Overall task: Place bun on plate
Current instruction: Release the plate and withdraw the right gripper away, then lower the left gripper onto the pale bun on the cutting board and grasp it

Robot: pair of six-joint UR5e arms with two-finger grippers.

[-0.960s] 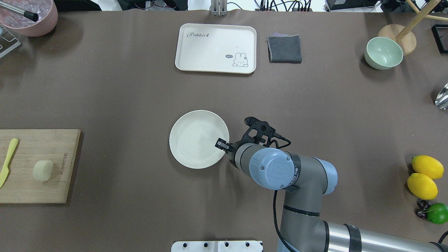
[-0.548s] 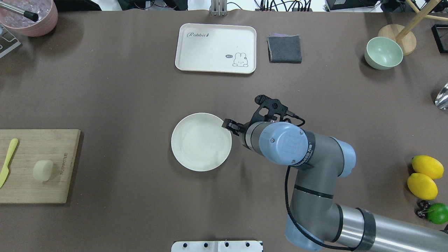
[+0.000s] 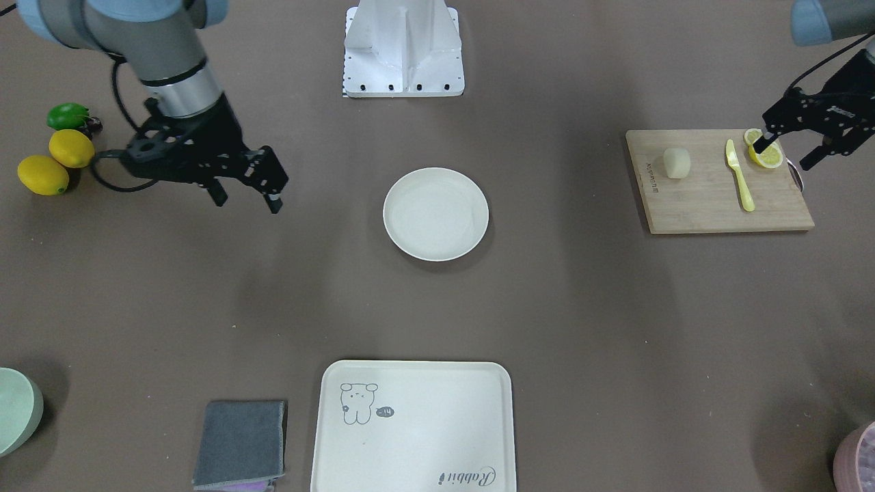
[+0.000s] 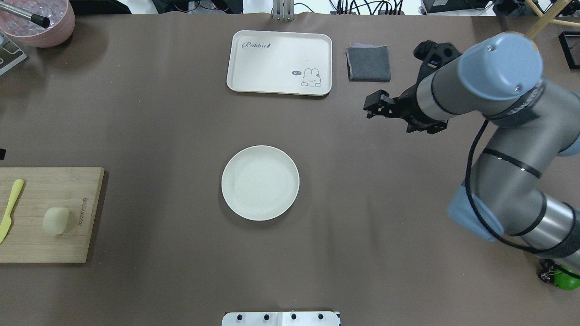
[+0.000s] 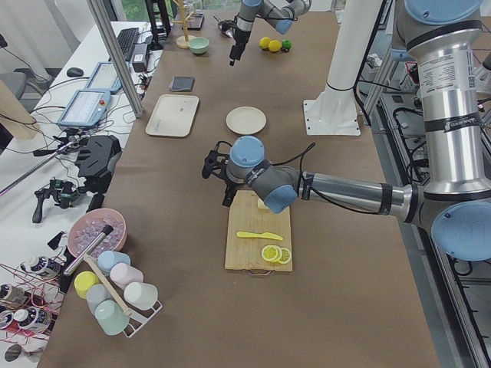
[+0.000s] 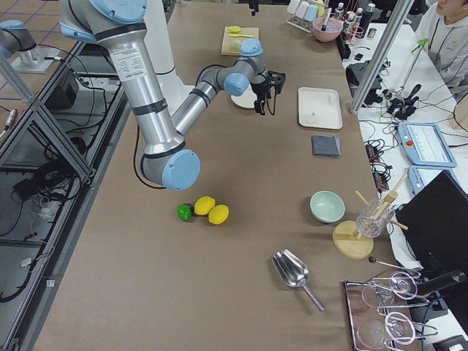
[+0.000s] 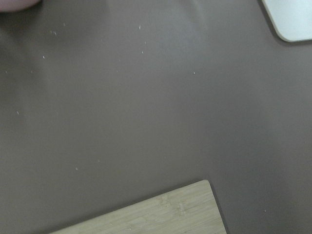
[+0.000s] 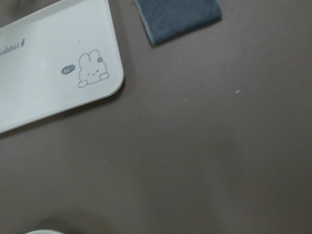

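Pale cream-yellow, the one small cylindrical bun (image 4: 55, 220) lies on a bamboo cutting board (image 4: 45, 244), well apart from the single round cream-white plate (image 4: 260, 182) mid-bench. The left hand (image 3: 786, 154), fingers apart and empty, partly hides yellow lemon slices (image 3: 772, 158), their count unclear. The right hand (image 3: 246, 197) hangs with fingers apart, empty.

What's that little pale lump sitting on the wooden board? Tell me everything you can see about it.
That is the bun, a small, smooth, pale cream-yellow roll, roughly cylindrical with rounded edges and looking soft and whole. It rests on the light wooden cutting board, towards the end with the printed lettering, clearly apart from the yellow knife lying on the same board. Only the board touches it; nothing is holding it.
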